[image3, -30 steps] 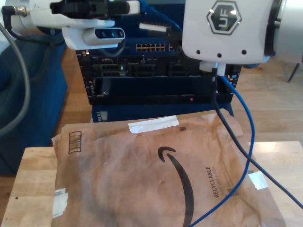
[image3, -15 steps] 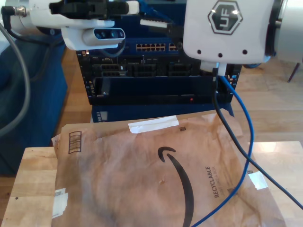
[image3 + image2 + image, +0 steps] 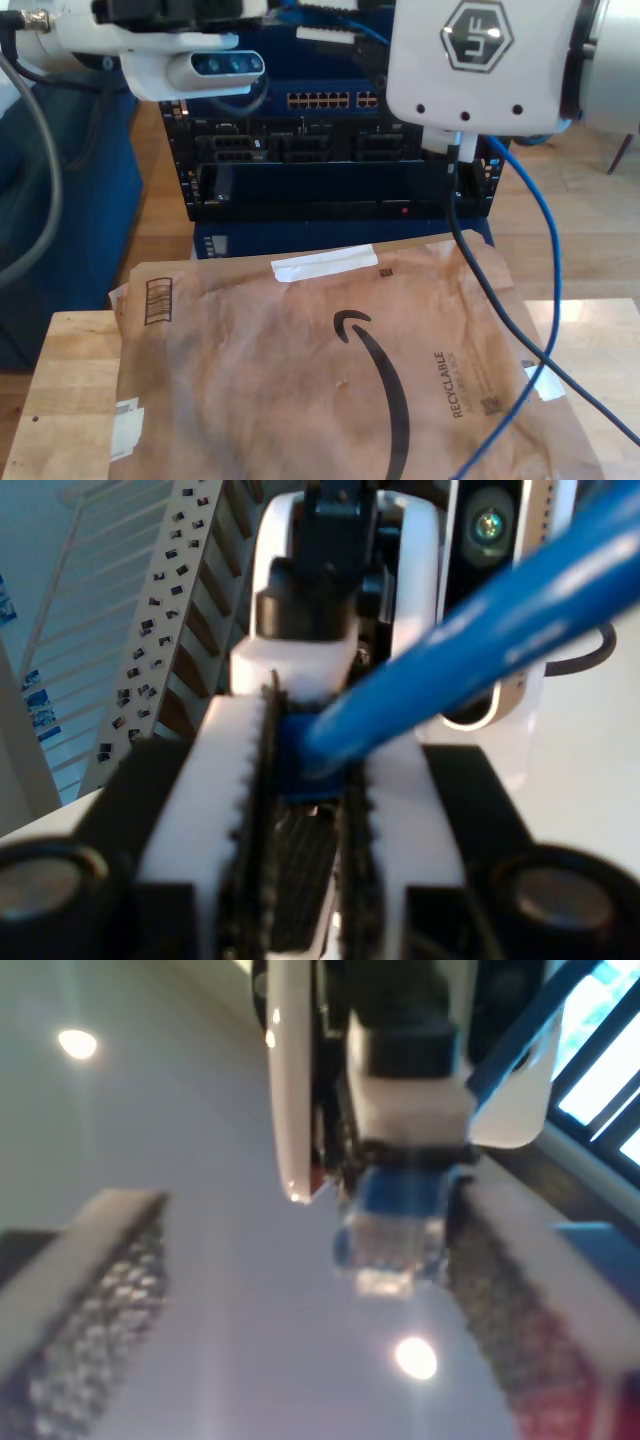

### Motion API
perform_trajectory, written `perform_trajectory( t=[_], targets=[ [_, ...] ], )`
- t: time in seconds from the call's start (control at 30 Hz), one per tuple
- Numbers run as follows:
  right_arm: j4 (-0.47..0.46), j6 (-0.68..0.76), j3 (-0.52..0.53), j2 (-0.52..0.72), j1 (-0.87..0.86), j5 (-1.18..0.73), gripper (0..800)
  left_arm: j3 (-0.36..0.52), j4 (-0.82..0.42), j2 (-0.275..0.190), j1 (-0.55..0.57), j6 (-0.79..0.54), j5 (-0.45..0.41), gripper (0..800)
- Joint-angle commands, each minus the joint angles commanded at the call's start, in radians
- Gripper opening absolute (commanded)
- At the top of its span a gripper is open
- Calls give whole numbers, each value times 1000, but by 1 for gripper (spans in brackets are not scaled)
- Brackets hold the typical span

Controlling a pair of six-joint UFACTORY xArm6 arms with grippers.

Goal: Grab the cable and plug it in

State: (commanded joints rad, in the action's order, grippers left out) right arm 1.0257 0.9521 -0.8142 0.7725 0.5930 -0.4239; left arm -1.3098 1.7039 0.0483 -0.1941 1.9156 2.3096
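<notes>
The cable (image 3: 480, 630) is bright blue, and my second gripper (image 3: 305, 760) is shut on it close to its end. Facing it, my first gripper (image 3: 300, 1220) stands open, its textured fingers (image 3: 100, 1300) spread wide. Between them, farther off, the cable's clear plug (image 3: 390, 1245) sticks out of the other gripper's white jaws. In the exterior view the cable (image 3: 548, 260) hangs from behind a white arm housing (image 3: 480, 65) down past the exterior view's right side of the envelope.
A brown paper envelope (image 3: 300, 370) covers a wooden table (image 3: 70, 400). Behind it stands a black rack (image 3: 330, 160) with a row of network ports (image 3: 320, 100). A black cable (image 3: 500, 310) crosses the envelope. An arm with a camera (image 3: 215, 65) reaches in at the exterior view's top left.
The blue cable has swung toward the exterior view's right and hangs straighter. The arm at the exterior view's top left has risen slightly.
</notes>
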Motion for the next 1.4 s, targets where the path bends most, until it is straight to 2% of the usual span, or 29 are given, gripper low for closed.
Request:
perform_trajectory(
  t=[0.03, 0.07, 0.1, 0.13, 0.33, 0.6, 0.7, 0.8, 0.9, 1.03, 1.17, 1.27, 1.4],
  targets=[
    [2, 0, 0, 0, 0, 0, 3, -2, -2, 0, -2, 2, -3, 564],
    [3, 0, -2, 0, 0, 0, 2, -5, -2, -2, -2, 2, -8, 630],
    [8, 0, -3, -2, -2, 0, 2, -5, -2, -2, -3, -2, -15, 753],
    [11, 6, -6, -2, -3, 0, 2, -5, -3, -3, -6, -3, -25, 799],
    [11, 109, -37, -3, -101, -2, 2, -14, -31, -5, -115, -5, -157, 800],
    [-5, 196, -66, -40, -279, -98, 1, -137, -400, -5, -249, -41, -356, 800],
    [-9, 241, -94, -49, -428, -235, 1, -150, -529, -5, -265, -146, -434, 800],
    [-18, 315, -103, -43, -620, -413, 1, -164, -646, -5, -310, -166, -477, 800],
    [-141, 428, -130, -43, -736, -585, 1, -193, -795, -8, -325, -184, -519, 800],
    [-350, 557, -133, -38, -753, -692, 1, -252, -1053, -8, -344, -232, -571, 800],
    [-456, 620, -150, -46, -770, -824, 1, -261, -1162, -14, -368, -353, -571, 800],
    [-578, 723, -155, -77, -802, -908, 1, -258, -1263, -32, -405, -416, -568, 800],
    [-620, 758, -163, -164, -804, -925, 1, -238, -1419, -52, -451, -520, -563, 800]
  ],
)
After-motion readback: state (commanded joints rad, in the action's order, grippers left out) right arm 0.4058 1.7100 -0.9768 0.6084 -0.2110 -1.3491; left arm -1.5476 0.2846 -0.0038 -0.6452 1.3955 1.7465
